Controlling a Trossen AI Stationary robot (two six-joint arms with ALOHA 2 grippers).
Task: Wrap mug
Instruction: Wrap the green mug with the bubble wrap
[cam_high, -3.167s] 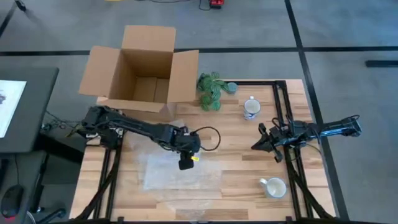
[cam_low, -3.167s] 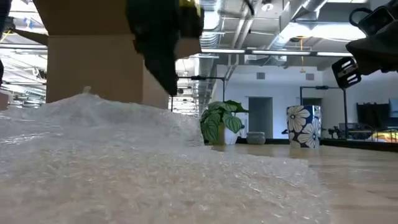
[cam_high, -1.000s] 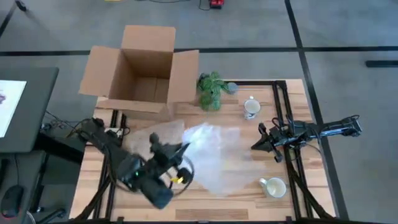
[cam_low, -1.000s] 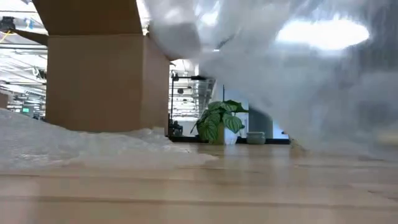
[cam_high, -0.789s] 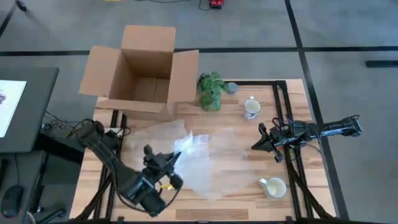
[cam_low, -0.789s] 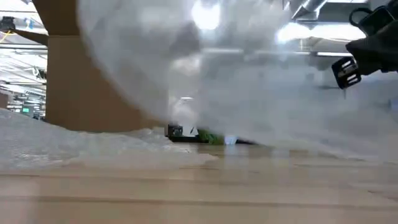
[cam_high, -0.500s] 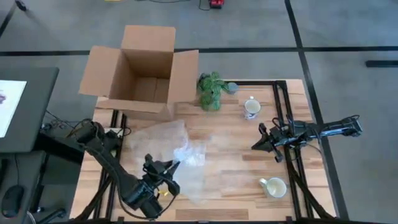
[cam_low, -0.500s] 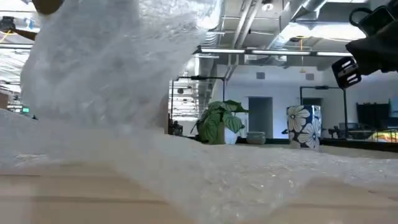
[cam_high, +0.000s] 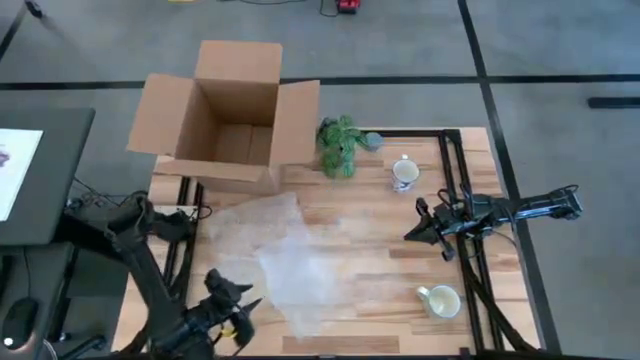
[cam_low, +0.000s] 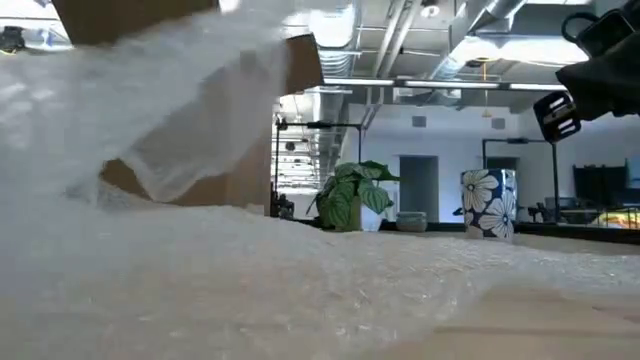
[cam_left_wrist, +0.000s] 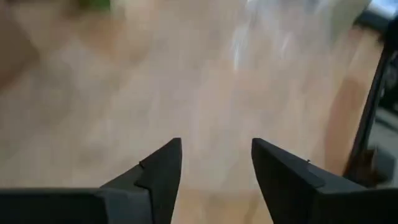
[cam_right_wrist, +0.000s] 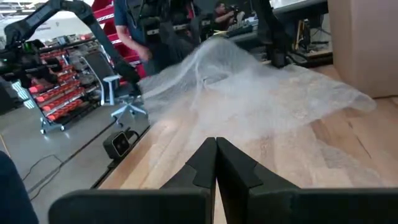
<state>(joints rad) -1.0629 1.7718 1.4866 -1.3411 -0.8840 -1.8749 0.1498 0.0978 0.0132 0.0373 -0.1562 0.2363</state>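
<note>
Lying well apart from the left tool, seemingly open: flowered mug.

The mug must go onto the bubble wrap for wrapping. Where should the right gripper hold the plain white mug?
Probably the rim wall of the plain white mug, from straight above: it stands upright with its mouth open upward. The right gripper, jaws shut, waits nearby.

My left gripper fingers spread apart, nothing between them; blurred wooden table and translucent bubble wrap ahead.
</note>
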